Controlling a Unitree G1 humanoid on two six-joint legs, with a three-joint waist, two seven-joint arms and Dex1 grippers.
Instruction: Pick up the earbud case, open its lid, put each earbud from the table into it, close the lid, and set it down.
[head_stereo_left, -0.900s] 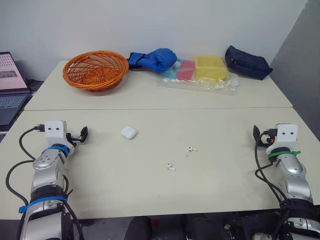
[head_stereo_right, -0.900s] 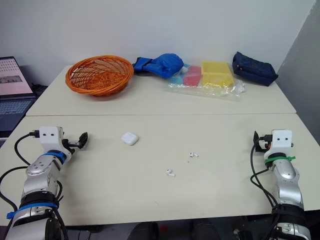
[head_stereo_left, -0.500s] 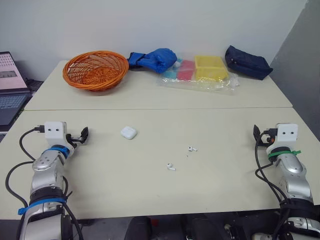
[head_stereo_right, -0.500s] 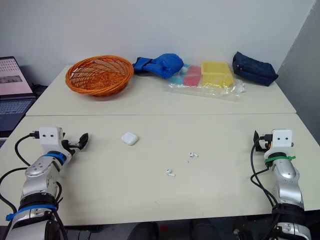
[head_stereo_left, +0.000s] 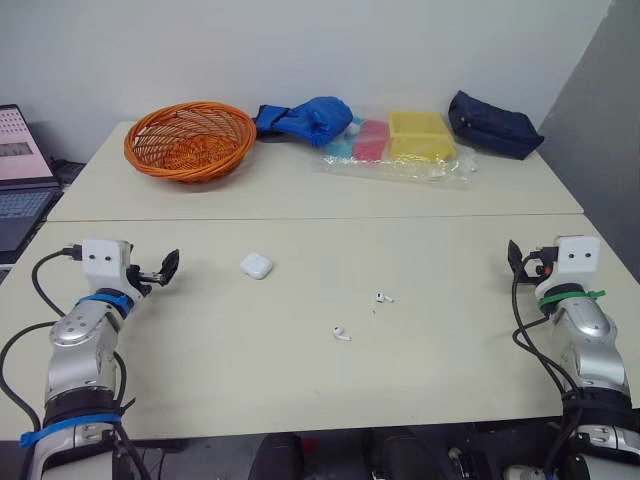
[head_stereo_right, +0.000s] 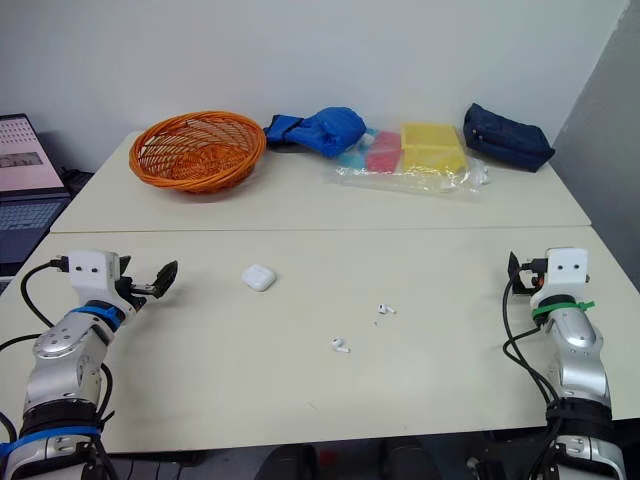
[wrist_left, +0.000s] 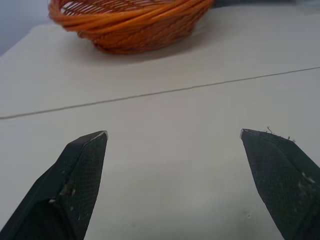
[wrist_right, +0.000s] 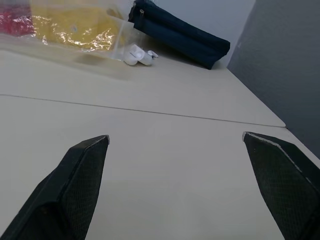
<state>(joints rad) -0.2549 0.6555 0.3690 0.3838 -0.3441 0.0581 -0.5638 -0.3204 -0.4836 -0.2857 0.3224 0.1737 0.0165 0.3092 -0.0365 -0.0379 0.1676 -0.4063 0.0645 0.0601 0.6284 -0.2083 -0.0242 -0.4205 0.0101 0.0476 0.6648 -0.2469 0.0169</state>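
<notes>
Left gripper (head_stereo_left: 165, 268): two black wedge-shaped fingers (wrist_left: 82, 175) with cross-hatched pads, spread wide, nothing between them, low over the matte beige table (head_stereo_left: 230, 350). Right gripper (head_stereo_left: 517, 262): fingers likewise spread and empty. Earbud case (head_stereo_left: 257, 265): smooth, white, rounded pebble, resting on the table near the left gripper, on its right-arm side, apart from it; the lid appears shut. Two small white earbuds (head_stereo_left: 384, 297) (head_stereo_left: 342, 335) lie between the grippers, well apart from both; too small to tell their orientation. Beyond the left gripper, past the table seam, sits a round basket (wrist_left: 130, 25) of woven orange wicker.
</notes>
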